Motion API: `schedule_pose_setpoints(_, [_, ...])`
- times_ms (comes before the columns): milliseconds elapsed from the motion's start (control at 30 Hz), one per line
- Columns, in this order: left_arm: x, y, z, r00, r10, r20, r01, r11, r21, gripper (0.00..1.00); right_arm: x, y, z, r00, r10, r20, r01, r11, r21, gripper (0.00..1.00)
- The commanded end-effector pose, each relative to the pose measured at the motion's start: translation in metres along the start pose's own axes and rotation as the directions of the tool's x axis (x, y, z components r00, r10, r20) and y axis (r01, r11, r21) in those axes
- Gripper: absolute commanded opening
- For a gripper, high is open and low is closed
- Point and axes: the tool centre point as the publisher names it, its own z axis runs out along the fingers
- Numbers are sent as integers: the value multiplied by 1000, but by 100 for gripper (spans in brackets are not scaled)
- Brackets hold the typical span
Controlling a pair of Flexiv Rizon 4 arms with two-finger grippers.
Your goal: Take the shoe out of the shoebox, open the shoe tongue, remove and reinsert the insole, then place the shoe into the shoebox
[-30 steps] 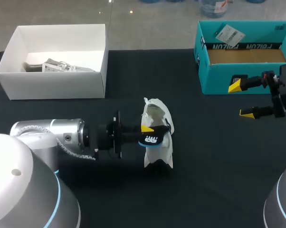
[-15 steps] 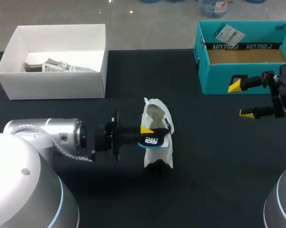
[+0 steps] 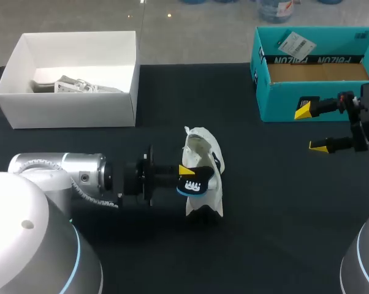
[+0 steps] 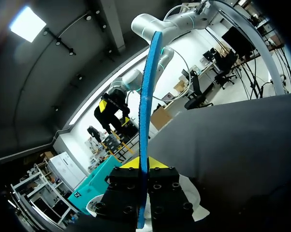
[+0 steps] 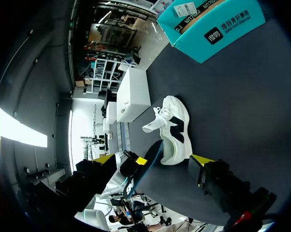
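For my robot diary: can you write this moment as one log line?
left gripper: shut on insole | shoe: on table, outside shoebox | right gripper: open, empty, near shoebox

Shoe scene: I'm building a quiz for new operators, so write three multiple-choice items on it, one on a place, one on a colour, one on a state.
1. Where is the white shoe?
A. in the teal shoebox
B. on the table
C. in the white box

2. What colour is the insole?
A. blue
B. red
C. green

3. What state is the right claw in?
A. shut on the shoe
B. shut on the insole
C. open and empty

Answers: 1 B, the shoe stands on the dark tabletop, outside both boxes. 2 A, its edge shows bright blue where the left claw pinches it. 3 C, its yellow tips stand apart with nothing between them.
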Motion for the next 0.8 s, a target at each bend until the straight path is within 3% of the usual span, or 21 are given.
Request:
schedule_pose_setpoints(33, [3,16,9,1000,0,-1,0,1000,-10,0,0,-1,1,1000,2,3,-2,1000,-2,100])
schedule_pose_setpoints(133, [4,17,8,1000,-5,-1,5,1000,-13,0,0,-1,1,1000,2,3,-2,1000,-2,100])
schedule_pose_setpoints(400, [-6,-10,0,1000,2,9,-1,1000,-3,0,0,-1,1,1000,2,3,-2,1000,-2,100])
schedule_pose_setpoints(633, [-10,-39,5,1000,-10,5,9,996,90,0,0,-1,1,1000,2,3,-2,1000,-2,100])
schedule_pose_setpoints(767, [-4,-38,14,1000,-9,-8,10,993,117,0,0,-1,1,1000,2,3,-2,1000,-2,100])
schedule_pose_setpoints(800, [-3,-36,15,1000,-30,-2,30,987,156,0,0,-1,1,1000,2,3,-2,1000,-2,100])
